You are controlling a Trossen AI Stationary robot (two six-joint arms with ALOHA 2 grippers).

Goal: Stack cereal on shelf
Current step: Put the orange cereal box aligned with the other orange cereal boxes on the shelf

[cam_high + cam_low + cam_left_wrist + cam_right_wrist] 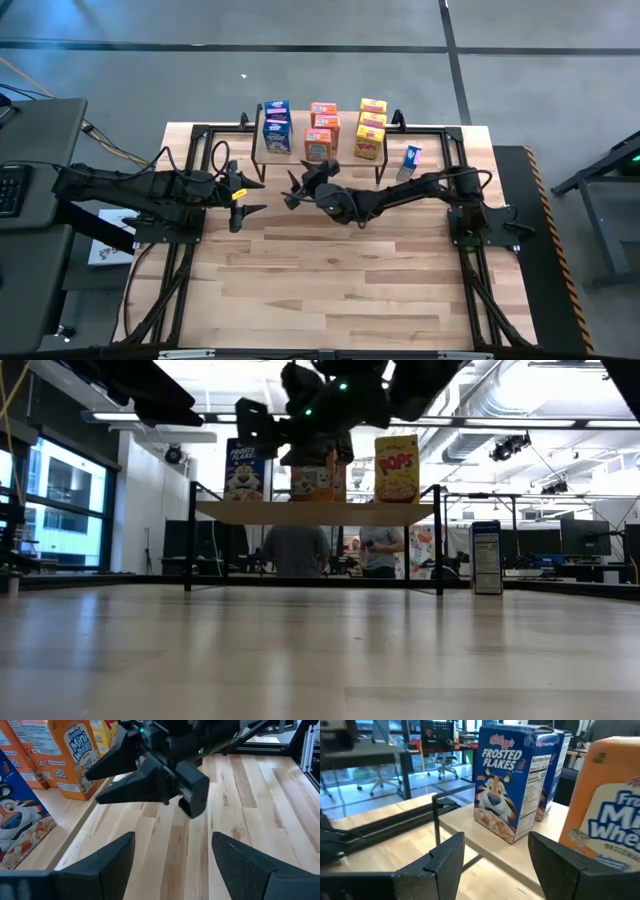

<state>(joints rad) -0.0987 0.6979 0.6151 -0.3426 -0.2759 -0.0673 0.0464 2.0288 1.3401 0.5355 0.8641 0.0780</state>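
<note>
Both tools open and empty: right tool (296, 188) before the shelf (262, 158), one blue box (410, 161) remaining on the bench (350, 290); left tool (250, 196) waiting.

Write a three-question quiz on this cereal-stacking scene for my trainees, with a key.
1. How many cereal boxes stand on the shelf?
2. True or false: the right gripper is holding a box.
3. Where is the lone blue box?
A. lying flat on the shelf
B. upright on the table, to the right of the shelf in the high view
C. in the left gripper

Key:
1. Eight: two blue, three orange, three yellow.
2. False: its fingers are apart with nothing between them.
3. B.
</note>
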